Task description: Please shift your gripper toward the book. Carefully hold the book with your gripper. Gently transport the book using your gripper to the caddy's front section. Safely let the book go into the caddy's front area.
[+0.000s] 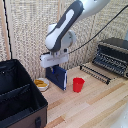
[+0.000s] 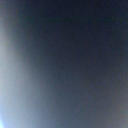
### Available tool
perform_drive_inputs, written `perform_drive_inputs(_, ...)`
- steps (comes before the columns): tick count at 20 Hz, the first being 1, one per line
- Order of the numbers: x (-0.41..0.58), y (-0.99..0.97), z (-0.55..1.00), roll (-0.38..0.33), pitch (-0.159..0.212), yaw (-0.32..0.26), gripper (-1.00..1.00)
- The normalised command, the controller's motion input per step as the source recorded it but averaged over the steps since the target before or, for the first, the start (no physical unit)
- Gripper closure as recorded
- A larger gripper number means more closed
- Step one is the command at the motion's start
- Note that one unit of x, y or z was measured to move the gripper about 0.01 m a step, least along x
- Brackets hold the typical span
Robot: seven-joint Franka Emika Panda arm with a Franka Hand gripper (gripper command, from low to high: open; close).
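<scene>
**Gripper at the top of the upright book**

At the exterior view's lower left sat the black caddy. Just right of it lay a small bowl. At centre the book stood upright on the table, the gripper at its top edge; whether its fingers were clamped could not be told. A red cup stood beside the book, a toaster oven at right. The wrist view showed only dark blue blur.
</scene>
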Motion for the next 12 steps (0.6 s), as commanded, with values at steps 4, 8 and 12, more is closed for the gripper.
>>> perform_drive_inputs(4, 0.059, 0.00, 1.00, 0.000, 0.079, -0.059, 1.00)
perform_drive_inputs(8, -0.274, 0.22, 0.97, -0.022, 0.002, -0.107, 1.00)
perform_drive_inputs(12, -0.280, 0.29, 0.89, -0.059, -0.033, -0.177, 1.00)
